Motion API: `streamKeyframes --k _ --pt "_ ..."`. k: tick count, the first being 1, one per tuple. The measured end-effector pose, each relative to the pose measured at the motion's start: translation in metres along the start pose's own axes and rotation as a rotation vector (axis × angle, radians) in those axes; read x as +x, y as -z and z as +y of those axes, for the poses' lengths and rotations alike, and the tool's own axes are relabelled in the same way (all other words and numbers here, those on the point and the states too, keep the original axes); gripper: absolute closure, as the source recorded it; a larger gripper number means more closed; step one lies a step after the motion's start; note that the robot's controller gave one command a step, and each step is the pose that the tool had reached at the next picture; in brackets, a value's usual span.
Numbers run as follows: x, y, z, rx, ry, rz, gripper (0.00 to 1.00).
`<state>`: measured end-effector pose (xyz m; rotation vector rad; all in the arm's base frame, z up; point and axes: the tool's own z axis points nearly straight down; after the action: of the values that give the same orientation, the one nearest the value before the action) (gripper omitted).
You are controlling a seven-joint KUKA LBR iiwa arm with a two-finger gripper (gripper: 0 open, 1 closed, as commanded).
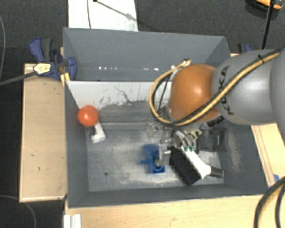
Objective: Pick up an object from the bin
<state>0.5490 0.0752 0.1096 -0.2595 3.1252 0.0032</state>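
At bin (115, 171) front centre, pincer (163, 151) low against blue plastic piece (150, 157); opening width cannot tell.

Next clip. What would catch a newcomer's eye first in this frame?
The big grey arm with its glossy orange wrist cover leans in from the right over the middle of the bin, its jaws right at a small blue piece on the floor. Next comes the orange ball by the left wall, with a small white piece just below it. A black block lies right of the blue piece.
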Motion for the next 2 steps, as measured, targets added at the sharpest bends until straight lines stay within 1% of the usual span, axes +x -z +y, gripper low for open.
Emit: streamKeyframes --k 1,2 --pt "0.006 -0.034 -0.002 -0.001 0.131 0.012 0.00" --pt "-0.006 -0.037 -0.005 -0.001 0.182 0.001 1.00"
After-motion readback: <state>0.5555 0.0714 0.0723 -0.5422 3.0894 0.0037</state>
